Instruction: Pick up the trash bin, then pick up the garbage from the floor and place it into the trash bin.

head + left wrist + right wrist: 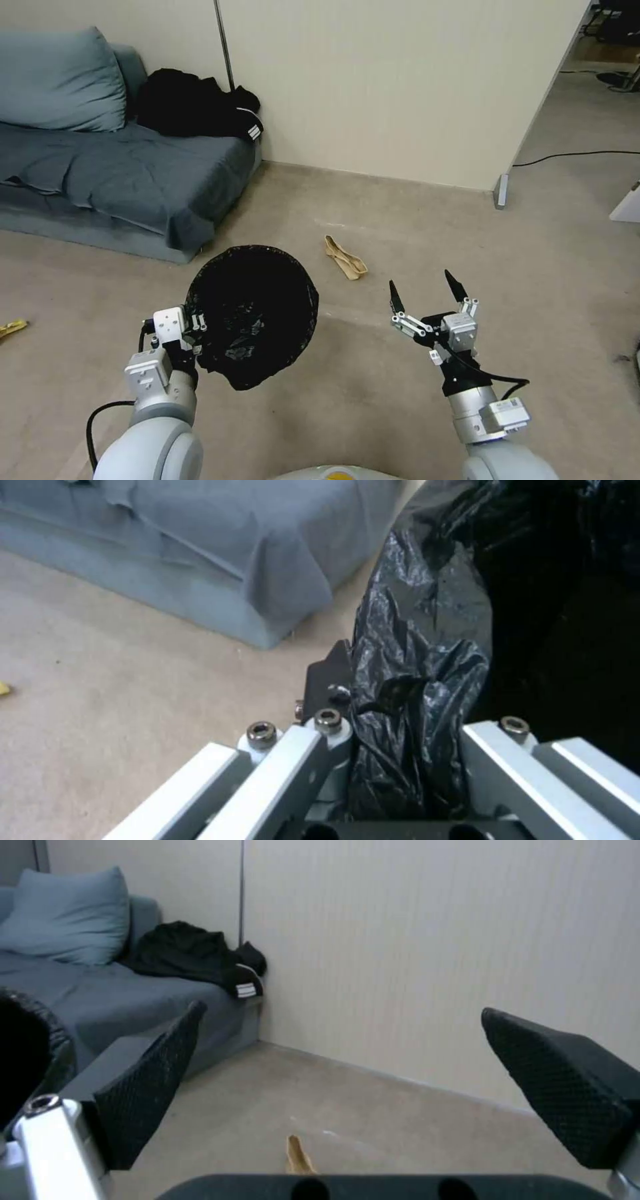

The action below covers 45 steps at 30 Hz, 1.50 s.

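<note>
Bin pickup done: your left gripper (193, 327) pinches the trash bin (253, 313) rim, bin held off the floor. Right gripper (427, 293), fingers spread, empty. Tan scrap (345, 258) lies beyond the bin, uncollected.

1. Open beige carpet (373, 373) spreads in front of the robot, with bare floor between the two arms.
2. A tan scrap (345, 257) lies alone on the carpet, with free floor on every side of it.
3. The right gripper (427, 291) hangs above the floor near the scrap, fingers spread wide, nothing between them.
4. The trash bin (250, 313), held up at its rim by the left gripper (192, 325), blocks the space ahead of the left arm.
5. A blue sofa (127, 173) closes off the left side.
6. A cream wall (387, 87) bounds the far side.
7. A black cable (573, 155) crosses the floor at far right.
</note>
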Motion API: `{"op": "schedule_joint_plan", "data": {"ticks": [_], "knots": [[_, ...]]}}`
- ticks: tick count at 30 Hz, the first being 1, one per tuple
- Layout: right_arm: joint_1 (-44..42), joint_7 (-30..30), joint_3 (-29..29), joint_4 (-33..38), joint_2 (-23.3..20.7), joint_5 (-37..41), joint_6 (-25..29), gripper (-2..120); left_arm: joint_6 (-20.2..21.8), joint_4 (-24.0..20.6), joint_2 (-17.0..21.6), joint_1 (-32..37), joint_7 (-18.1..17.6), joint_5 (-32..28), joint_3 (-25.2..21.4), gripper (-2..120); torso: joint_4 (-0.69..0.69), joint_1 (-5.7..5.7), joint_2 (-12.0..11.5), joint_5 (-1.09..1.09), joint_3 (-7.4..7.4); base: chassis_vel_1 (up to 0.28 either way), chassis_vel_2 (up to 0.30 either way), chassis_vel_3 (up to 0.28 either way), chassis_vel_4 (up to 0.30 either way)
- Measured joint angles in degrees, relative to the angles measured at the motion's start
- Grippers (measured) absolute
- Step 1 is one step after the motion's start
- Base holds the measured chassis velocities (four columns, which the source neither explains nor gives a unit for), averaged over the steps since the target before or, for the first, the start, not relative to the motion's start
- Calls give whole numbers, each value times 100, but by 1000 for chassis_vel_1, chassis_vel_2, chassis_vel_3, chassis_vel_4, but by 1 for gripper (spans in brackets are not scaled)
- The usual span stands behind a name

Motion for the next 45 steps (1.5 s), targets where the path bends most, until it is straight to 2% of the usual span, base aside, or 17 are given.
{"op": "schedule_joint_plan", "data": {"ticks": [5, 16, 24, 31, 45], "knots": [[434, 73, -84, -124, -334, 276, -126, 100, -157, 90, -129, 154, 118, 121, -83, 4, 0, 0, 0, 0, 0, -95, 88, 96, -92], [465, 63, -271, -48, -293, 314, -238, 100, -192, 109, -294, 240, 188, 295, 21, 4, -2, 0, 0, -3, 0, -153, 154, 150, -150], [377, 39, -316, -186, -201, 157, -257, 100, -68, 169, -112, 22, 128, 161, 43, 4, -2, 0, 0, 1, 0, -181, 184, 179, -188], [284, -53, -352, -397, 140, -84, -242, 100, 65, 261, 237, -258, 28, 77, 67, 4, -2, 0, 0, -2, 0, -168, 165, 177, -180], [350, -251, -586, -979, 311, -625, 265, 100, -46, 469, 293, -273, -47, 110, 65, 4, -1, 1, 0, -2, 1, -172, 170, 173, -172]]}}
